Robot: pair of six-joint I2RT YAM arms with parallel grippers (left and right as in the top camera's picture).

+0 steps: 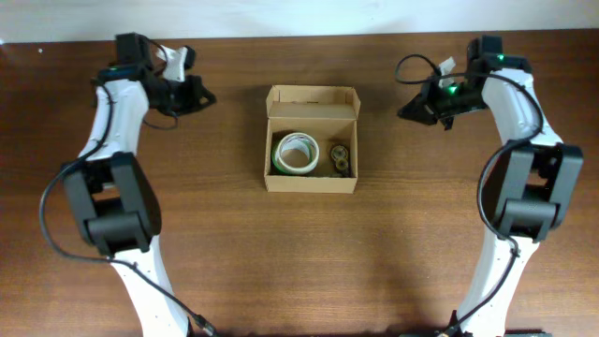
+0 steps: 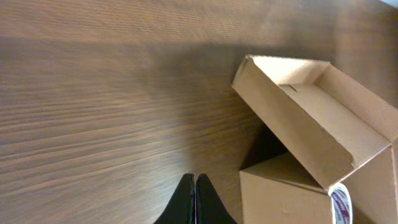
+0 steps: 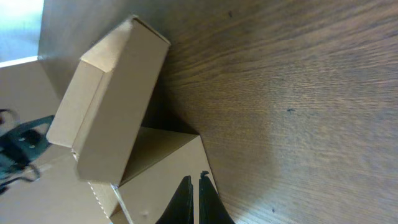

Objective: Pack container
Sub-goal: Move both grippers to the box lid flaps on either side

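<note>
Wood table [image 1: 299, 253], dark brown grain. Left arm [image 1: 103, 201] rising from near edge, elbow at left side, forearm up toward far-left corner, wrist turned inward toward centre. Right arm [image 1: 529, 192] mirrored: up from near edge, elbow at right side, wrist near far-right corner, also turned inward.

Tan box [image 1: 311, 183] at table centre, slightly toward far edge, well apart from both arms. Lid flap [image 1: 313, 101] open, standing up on far side. Plain cardboard, no print.

Left gripper [image 1: 204, 95] low over bare wood, left of box, jaws pressed together, nothing held. Right gripper [image 1: 407, 110] right of box, jaws closed to a thin slit, nothing held.

Inside box: tape roll [image 1: 297, 153], white with green edge, flat in left part. Purple marks on core in left wrist view [image 2: 341, 202], too small to read. Small dark rolls [image 1: 340, 157] in right part, just beside tape roll; count and labels unclear.
</note>
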